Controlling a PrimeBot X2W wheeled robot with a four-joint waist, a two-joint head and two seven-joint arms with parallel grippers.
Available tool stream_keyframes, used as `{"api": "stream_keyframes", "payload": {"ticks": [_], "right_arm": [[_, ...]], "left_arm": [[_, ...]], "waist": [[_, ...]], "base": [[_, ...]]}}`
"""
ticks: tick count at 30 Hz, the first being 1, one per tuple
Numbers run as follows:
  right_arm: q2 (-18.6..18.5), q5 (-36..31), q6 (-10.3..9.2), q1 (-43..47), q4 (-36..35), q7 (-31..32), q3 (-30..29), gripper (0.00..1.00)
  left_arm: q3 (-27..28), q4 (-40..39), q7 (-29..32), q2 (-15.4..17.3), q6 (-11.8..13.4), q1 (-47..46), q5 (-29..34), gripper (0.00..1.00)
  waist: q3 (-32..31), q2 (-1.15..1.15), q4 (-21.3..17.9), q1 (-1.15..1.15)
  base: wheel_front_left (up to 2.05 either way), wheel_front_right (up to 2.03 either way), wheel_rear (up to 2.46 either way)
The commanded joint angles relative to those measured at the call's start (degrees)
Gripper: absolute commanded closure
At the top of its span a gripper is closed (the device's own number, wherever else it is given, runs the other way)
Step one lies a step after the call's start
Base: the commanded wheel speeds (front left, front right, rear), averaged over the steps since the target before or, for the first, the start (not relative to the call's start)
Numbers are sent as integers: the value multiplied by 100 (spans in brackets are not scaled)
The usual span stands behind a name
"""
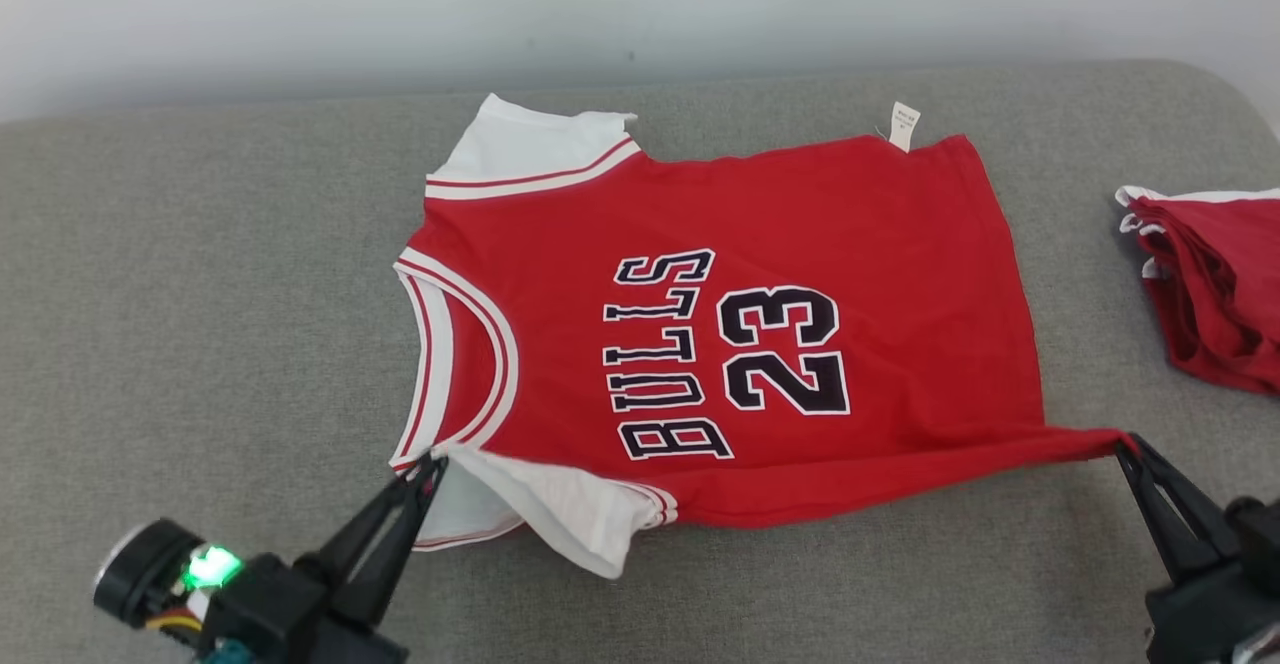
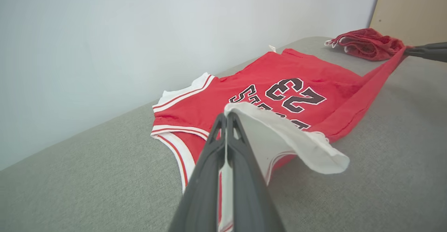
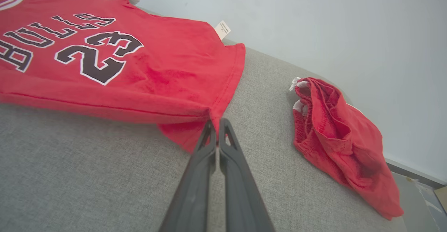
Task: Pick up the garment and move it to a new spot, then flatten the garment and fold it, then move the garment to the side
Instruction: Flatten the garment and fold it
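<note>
I have the left pincer clamped on the jersey at its near white sleeve, and the right pincer clamped on the near hem corner. The jersey lies mid-cushion with its near edge lifted taut. Shorts sit at the right edge, with open cushion to the left.

Jersey: red, white sleeves, striped trim, black white-edged lettering
Second garment: red too, white edging
Padded surface: grey

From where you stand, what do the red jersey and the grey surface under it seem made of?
The red jersey: soft matte knit cloth, perhaps cotton or polyester; it drapes and wrinkles. The grey surface: coarse woven upholstery fabric, matte; its speckled weave shows.
</note>
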Motion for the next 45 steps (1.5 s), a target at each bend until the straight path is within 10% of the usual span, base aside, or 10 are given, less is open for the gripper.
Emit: {"api": "stream_keyframes", "payload": {"ticks": [1,13,30,31,32,33,45], "right_arm": [[27,15,-15,-170,90,-12,73,100],[189,190,-15,-1742,1496,-90,582,100],[411,144,-16,-2508,1771,-96,909,100],[452,127,-16,-2554,1795,-96,898,89],[464,94,-16,-2568,1778,-96,838,16],[477,67,-16,-2566,1733,-96,756,0],[984,-542,-16,-1314,258,-96,-852,0]], "left_arm": [[4,122,-53,-57,-24,-167,82,100],[-55,1454,-560,-525,-244,-1555,582,100],[-238,3160,-1026,-926,-90,-2899,1420,99],[-259,3321,-1063,-996,-96,-2920,1385,14],[-253,3387,-1070,-1039,-104,-2893,1329,0],[-227,3433,-1080,-1056,-88,-2854,1291,0],[571,2497,-421,-1614,571,-1120,-509,0]], "waist": [[102,0,-58,-1],[547,0,-55,-1],[942,0,-93,-1],[927,0,-114,-1],[910,0,-121,-1],[888,0,-127,-1],[654,0,-141,-1]], "base": [[0,0,0],[0,0,0],[0,0,0],[0,0,0],[0,0,0],[0,0,0],[0,0,0]]}}
